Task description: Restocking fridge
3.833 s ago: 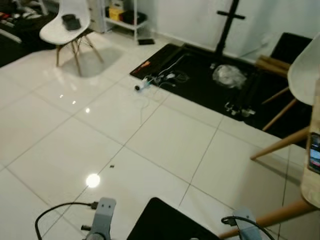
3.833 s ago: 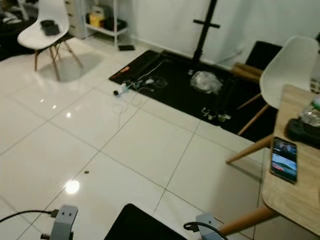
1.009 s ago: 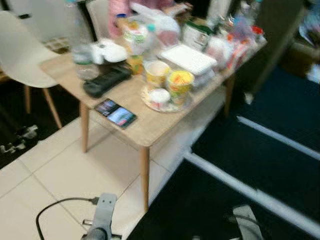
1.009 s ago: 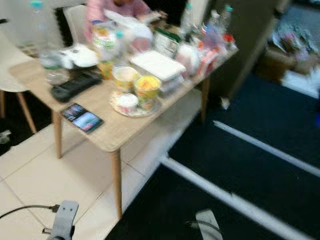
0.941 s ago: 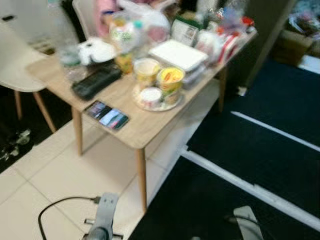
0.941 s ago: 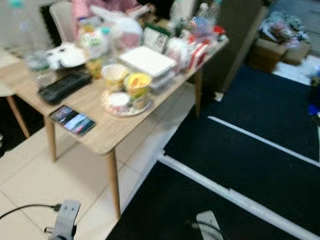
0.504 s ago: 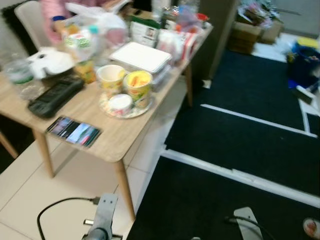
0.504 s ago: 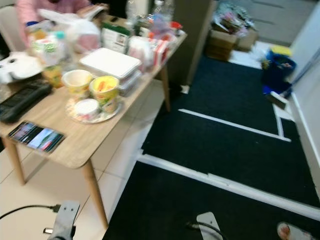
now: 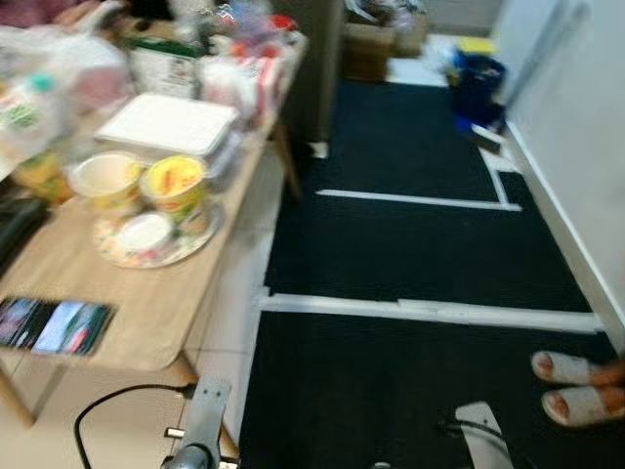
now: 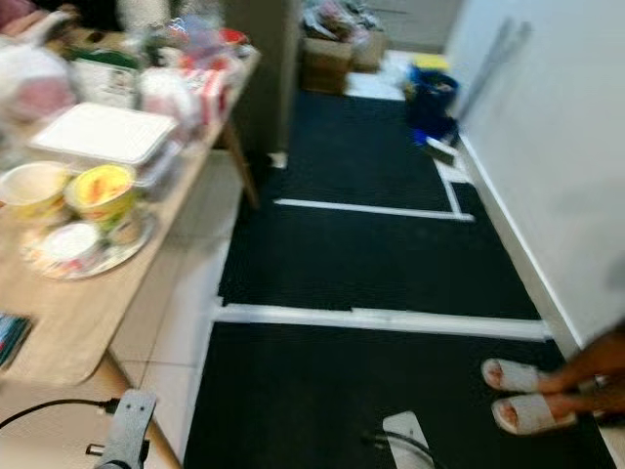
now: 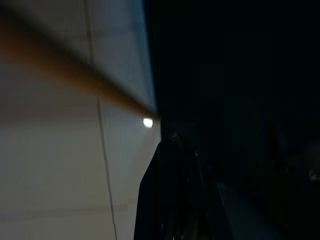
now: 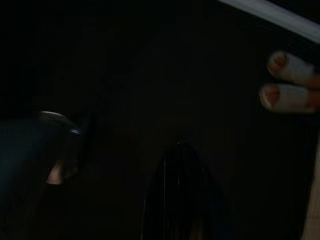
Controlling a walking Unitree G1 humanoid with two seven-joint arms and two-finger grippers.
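Both grippers hang idle at your sides, the left gripper [image 11: 172, 200] and right gripper [image 12: 182, 195] each with fingers pressed together, holding nothing, because you are walking. Groceries to restock sit on the wooden table [image 9: 156, 322] at your left: yellow cup [image 9: 174, 186], white lidded container [image 9: 166, 125]. A person's sandalled feet [image 10: 522, 396] stand right.

Both silver arms hang low at the robot's front. Left arm [image 9: 200, 430]: wrist pointing down, a black cable looping from it. Left gripper [image 11: 172, 200]: black fingers pressed together, holding nothing. Right arm [image 9: 485, 440]: likewise lowered. Right gripper [image 12: 182, 195]: a dark, tapering shape, fingers closed and empty.
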